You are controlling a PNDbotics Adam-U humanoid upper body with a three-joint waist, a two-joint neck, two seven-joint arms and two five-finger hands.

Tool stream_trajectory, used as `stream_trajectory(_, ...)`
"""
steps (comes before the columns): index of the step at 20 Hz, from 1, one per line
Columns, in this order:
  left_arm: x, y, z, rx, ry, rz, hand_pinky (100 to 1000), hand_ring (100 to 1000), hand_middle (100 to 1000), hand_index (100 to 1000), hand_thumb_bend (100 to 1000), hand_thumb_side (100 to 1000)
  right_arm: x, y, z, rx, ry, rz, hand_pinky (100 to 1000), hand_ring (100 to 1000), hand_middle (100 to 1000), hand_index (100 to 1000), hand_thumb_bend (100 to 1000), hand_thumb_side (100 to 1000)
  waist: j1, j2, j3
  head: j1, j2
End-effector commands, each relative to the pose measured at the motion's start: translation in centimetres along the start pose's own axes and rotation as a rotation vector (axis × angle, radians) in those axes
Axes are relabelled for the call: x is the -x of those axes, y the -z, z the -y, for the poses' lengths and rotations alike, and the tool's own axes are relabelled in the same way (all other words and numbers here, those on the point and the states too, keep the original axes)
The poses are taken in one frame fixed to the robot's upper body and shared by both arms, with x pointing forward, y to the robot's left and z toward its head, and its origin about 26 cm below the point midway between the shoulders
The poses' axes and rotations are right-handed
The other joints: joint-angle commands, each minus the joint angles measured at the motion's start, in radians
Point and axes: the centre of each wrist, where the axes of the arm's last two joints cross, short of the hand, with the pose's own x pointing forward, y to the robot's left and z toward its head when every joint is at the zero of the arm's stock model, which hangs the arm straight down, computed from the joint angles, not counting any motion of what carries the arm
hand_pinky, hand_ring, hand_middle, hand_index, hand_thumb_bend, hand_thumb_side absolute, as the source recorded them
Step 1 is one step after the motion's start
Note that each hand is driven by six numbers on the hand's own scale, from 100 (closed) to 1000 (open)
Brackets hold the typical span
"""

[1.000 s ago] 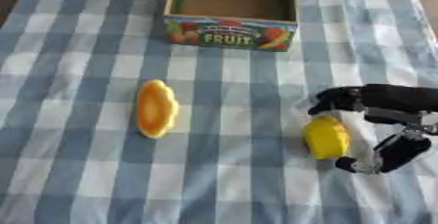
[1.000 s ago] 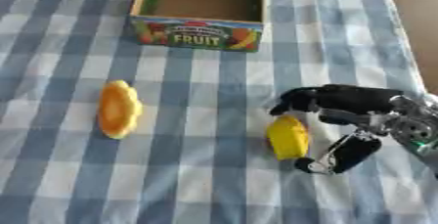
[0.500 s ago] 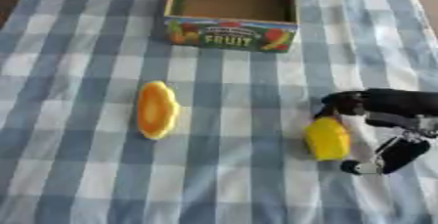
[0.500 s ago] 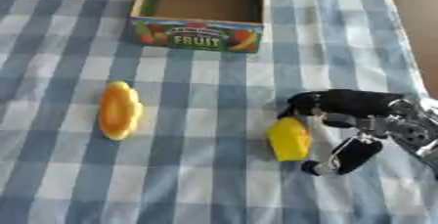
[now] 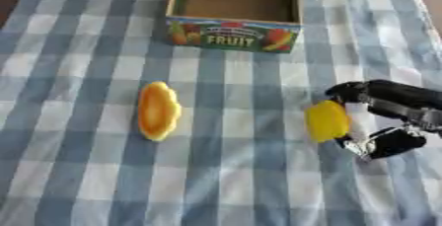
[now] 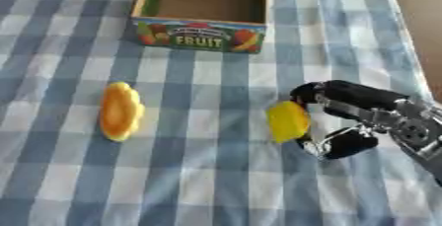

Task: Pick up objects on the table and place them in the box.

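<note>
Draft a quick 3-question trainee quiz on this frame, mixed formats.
1. True or false: the fruit box already holds an object.
2. Which robot hand is at the yellow object? A) left B) right
3. Fill in: the orange object lies to the robot's ____ of the yellow object.

Key:
1. False; its inside shows bare.
2. B; the right robot hand has fingers curved round the yellow object on the checked cloth, contact unclear.
3. left
</note>
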Motion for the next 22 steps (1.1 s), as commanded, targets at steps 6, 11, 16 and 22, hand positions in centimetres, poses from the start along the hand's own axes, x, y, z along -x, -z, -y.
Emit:
stream_trajectory(6,-0.4,0.7,-0.3,0.013,0.008,0.026,779,874,807,850,192,359,-1.7,-1.2,3.7,0.23,0.0,0.008,796,825,423,493,100,100,-0.001,-0.028,-0.004,0.004,-0.006)
stream_trajectory(11,-0.4,0.6,-0.3,0.016,0.011,0.024,779,874,807,850,191,358,-4.4,-1.9,9.2,0.399,-0.13,0.134,759,773,440,510,100,100,-0.004,-0.034,-0.006,-0.002,-0.006)
stream_trajectory(16,-0.5,0.7,-0.2,0.019,0.004,0.03,779,873,806,849,196,351,-4.9,-0.1,14.6,0.423,-0.185,0.18,741,769,450,520,100,100,-0.009,-0.035,0.005,-0.02,-0.012)
stream_trajectory(22,-0.6,1.1,0.3,0.016,-0.023,0.045,779,873,806,849,195,353,-0.5,6.3,19.2,0.503,-0.17,0.091,755,775,457,530,100,100,-0.01,-0.021,0.028,-0.045,-0.032)
